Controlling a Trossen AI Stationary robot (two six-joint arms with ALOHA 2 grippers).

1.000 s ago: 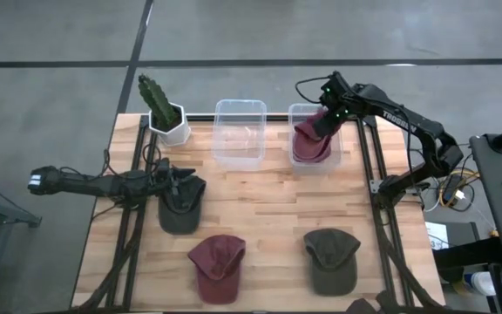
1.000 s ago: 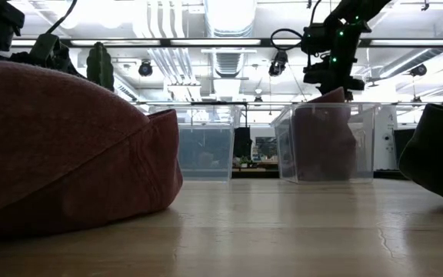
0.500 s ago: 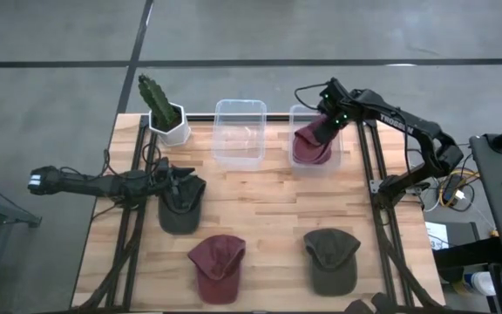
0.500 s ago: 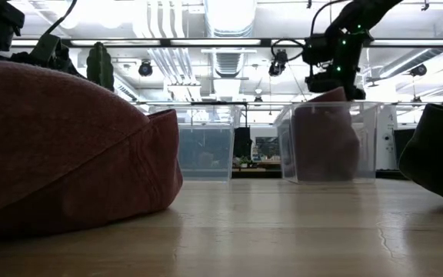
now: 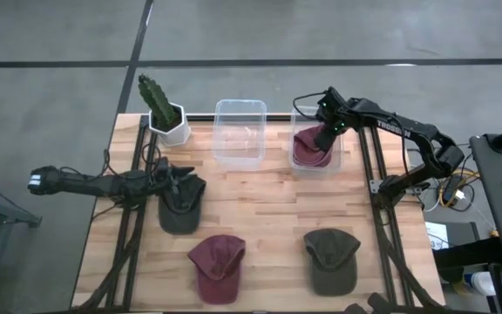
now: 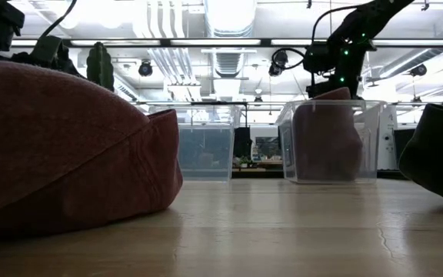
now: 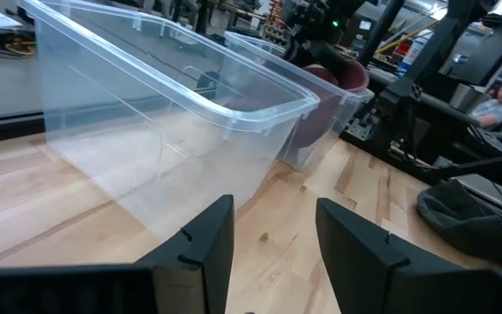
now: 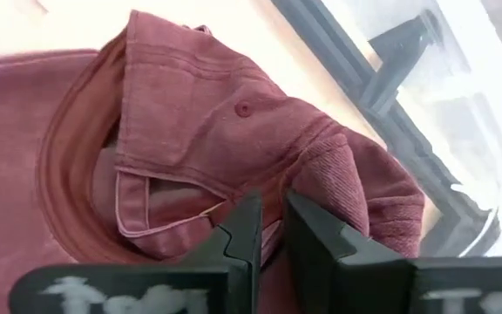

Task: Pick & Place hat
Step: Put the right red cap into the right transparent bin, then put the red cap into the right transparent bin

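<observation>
A maroon hat (image 5: 310,148) sits in the right clear bin (image 5: 296,112), and its top rises to the bin's rim in the low view (image 6: 325,138). My right gripper (image 5: 323,133) stands over it, shut on its cloth (image 8: 273,208). My left gripper (image 5: 171,181) is open (image 7: 273,214) at the left side of the table, beside a dark olive hat (image 5: 181,205) that lies flat on the wood. It faces the middle clear bin (image 7: 172,122). A second maroon hat (image 5: 218,266) and another olive hat (image 5: 332,259) lie near the table's near edge. My right gripper pinches a raised fold of the maroon hat's crown (image 8: 279,179) between its two fingers, which come from above and point down into the bin. The hat hangs below the fingers inside the bin, slack, and its brim (image 8: 68,174) spreads out beneath.
A potted cactus (image 5: 162,109) stands at the far left corner. The middle clear bin (image 5: 240,131) holds nothing. Black rails (image 5: 133,218) run along both table sides. Bare wood lies between the hats and the bins. The near maroon hat (image 6: 60,146) fills the low view's left side.
My right gripper has carried the maroon hat slightly toward the table's near edge and lower over the right bin, staying shut on it. The hat now sits deeper in the bin. The left arm has kept still.
</observation>
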